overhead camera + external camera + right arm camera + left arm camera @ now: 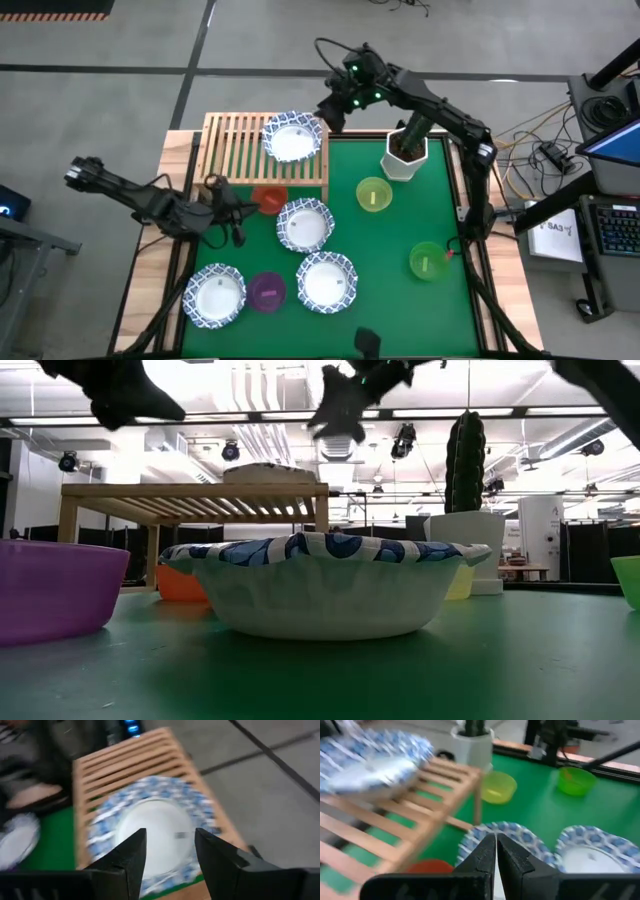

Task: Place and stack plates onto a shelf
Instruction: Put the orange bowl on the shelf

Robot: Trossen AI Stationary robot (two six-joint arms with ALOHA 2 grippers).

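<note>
Wooden shelf [240, 148] carries one plate [293, 137] at its right end beneath the spread right gripper [329, 118].

Grey floor [120, 45], ceiling lights [231, 452]

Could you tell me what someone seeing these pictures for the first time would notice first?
Most likely the blue-rimmed plate lying on the wooden shelf at the table's far edge, with the right end effector hanging open just beside it. Three more patterned plates lie on the green table among small coloured dishes, near the shut left end effector. A potted cactus stands right of the shelf.
</note>
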